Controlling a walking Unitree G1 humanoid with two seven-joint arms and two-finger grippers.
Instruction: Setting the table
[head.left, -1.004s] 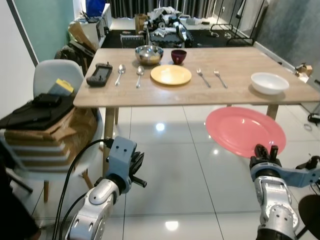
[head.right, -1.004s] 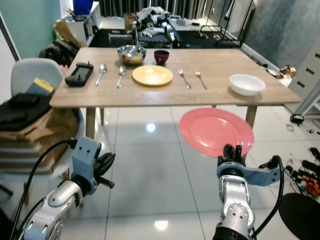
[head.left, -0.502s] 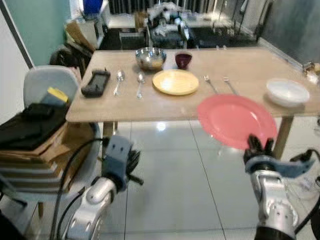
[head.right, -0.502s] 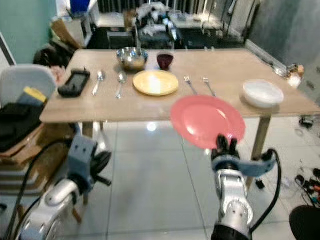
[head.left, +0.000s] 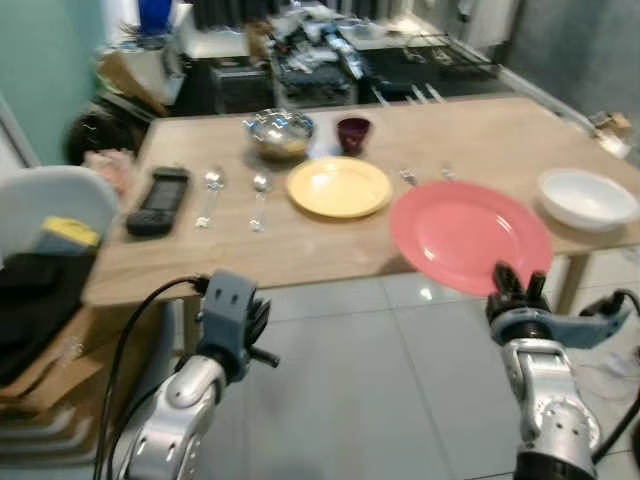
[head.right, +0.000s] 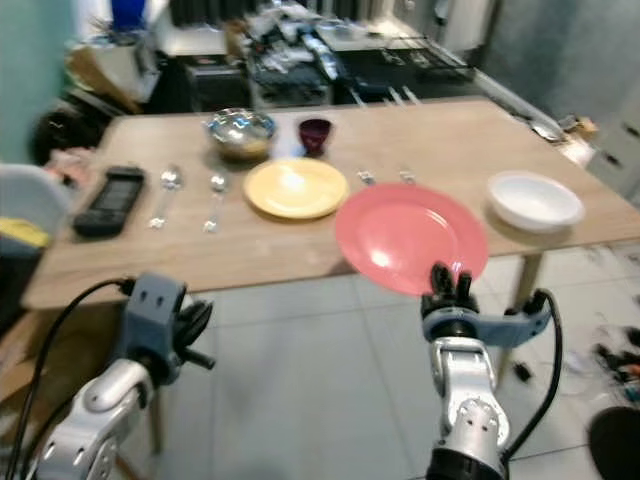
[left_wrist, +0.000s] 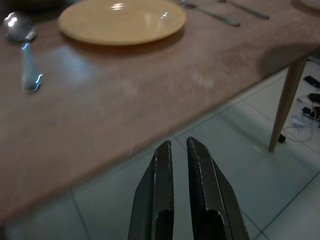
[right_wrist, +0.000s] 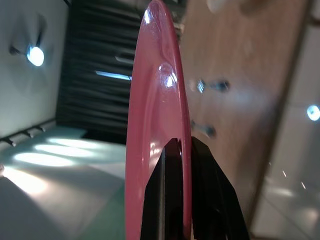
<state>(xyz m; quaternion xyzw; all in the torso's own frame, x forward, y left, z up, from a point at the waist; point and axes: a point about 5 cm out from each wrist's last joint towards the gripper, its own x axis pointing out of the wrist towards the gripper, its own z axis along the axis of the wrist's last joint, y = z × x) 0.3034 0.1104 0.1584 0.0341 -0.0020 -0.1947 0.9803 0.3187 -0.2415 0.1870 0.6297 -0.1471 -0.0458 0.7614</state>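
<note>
My right gripper (head.left: 519, 284) is shut on the near rim of a red plate (head.left: 468, 235), which it holds tilted over the front edge of the wooden table (head.left: 300, 250); the right wrist view has the red plate (right_wrist: 155, 125) edge-on between the fingers. On the table lie a yellow plate (head.left: 338, 186), two spoons (head.left: 258, 197), two forks (head.left: 407, 177), a steel bowl (head.left: 280, 131), a dark cup (head.left: 352, 132) and a white bowl (head.left: 588, 197). My left gripper (left_wrist: 177, 150) is shut on nothing, low before the table edge.
A black remote-like device (head.left: 157, 199) lies at the table's left end. A white chair (head.left: 50, 210) loaded with dark things stands at the left. Cluttered shelves and boxes (head.left: 310, 60) fill the room behind the table. Glossy tiled floor (head.left: 370, 400) lies under me.
The camera has come closer to the table. The red plate has risen and now overlaps the tabletop near the forks. The left arm stays low.
</note>
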